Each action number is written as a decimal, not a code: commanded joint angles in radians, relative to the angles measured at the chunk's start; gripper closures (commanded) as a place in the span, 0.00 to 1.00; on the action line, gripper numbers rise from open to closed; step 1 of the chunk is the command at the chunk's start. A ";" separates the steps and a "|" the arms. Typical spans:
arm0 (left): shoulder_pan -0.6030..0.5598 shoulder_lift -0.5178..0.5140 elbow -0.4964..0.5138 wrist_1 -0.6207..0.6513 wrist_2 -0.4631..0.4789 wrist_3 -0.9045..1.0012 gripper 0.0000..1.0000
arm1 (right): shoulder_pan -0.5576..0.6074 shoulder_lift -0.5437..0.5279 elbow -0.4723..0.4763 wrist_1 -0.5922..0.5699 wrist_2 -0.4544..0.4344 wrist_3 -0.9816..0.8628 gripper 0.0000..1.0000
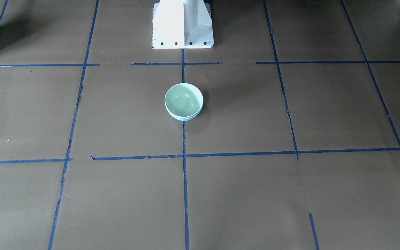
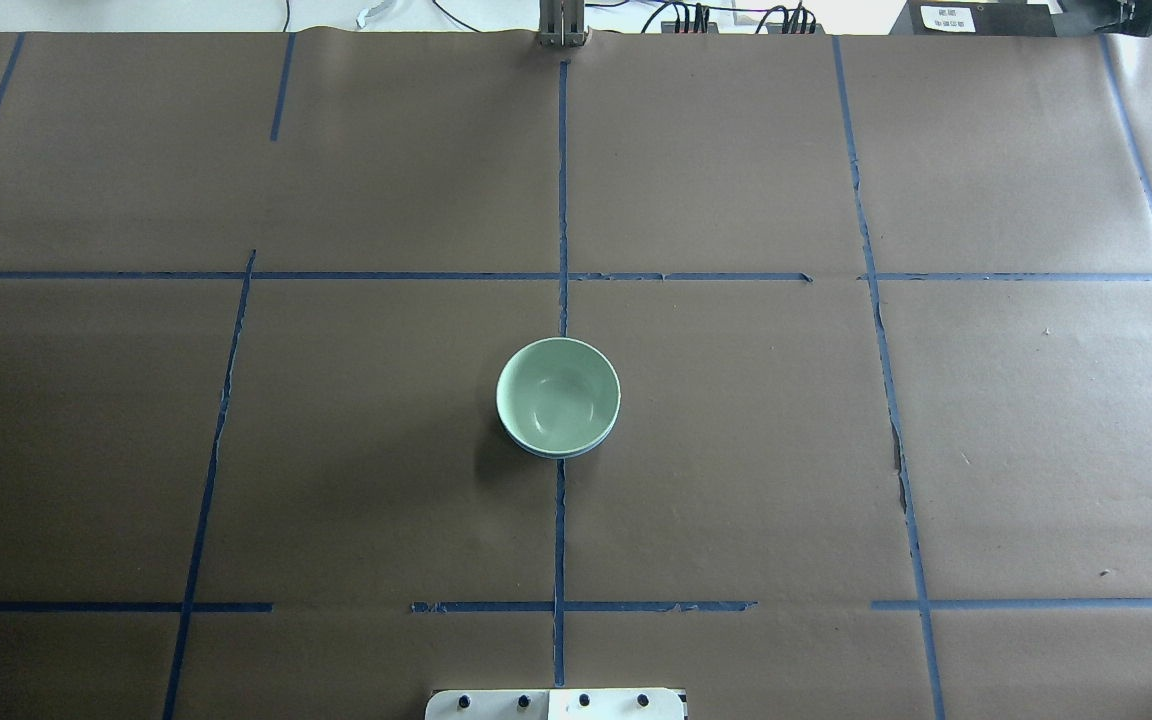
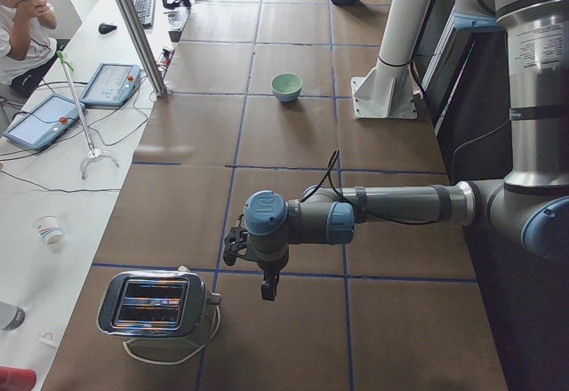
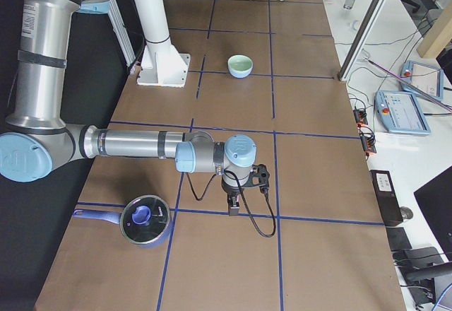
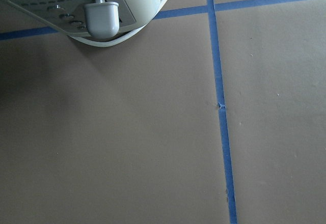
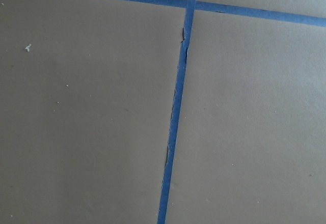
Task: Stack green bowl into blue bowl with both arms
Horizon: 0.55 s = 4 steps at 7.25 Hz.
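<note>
The green bowl (image 1: 183,100) sits nested inside the blue bowl (image 1: 187,118) at the table's middle, in front of the white pedestal. Only a thin blue rim shows under the green bowl (image 2: 558,395) in the overhead view, where the blue bowl (image 2: 558,453) peeks out at its near edge. Both arms are far from the bowls. The left gripper (image 3: 267,290) hangs over the table's left end, beside a toaster. The right gripper (image 4: 234,209) hangs over the right end, beside a pot. I cannot tell whether either gripper is open or shut. Neither wrist view shows fingers.
A chrome toaster (image 3: 156,307) with its cord stands by the left gripper, and its lever shows in the left wrist view (image 5: 101,18). A blue lidded pot (image 4: 145,220) sits by the right arm. The white pedestal (image 1: 182,24) stands behind the bowls. Blue tape lines cross the brown paper.
</note>
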State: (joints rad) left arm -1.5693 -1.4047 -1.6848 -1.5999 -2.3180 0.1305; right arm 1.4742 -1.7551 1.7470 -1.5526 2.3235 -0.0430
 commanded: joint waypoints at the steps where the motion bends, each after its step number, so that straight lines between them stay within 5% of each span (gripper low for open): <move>1: 0.000 0.000 -0.001 0.000 0.000 0.000 0.00 | 0.000 -0.001 0.000 0.000 -0.003 -0.001 0.00; 4: 0.000 0.000 -0.003 0.000 0.002 0.000 0.00 | 0.000 0.008 0.003 0.000 -0.003 0.000 0.00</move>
State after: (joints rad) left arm -1.5693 -1.4051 -1.6871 -1.5999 -2.3168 0.1304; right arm 1.4742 -1.7492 1.7497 -1.5520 2.3200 -0.0431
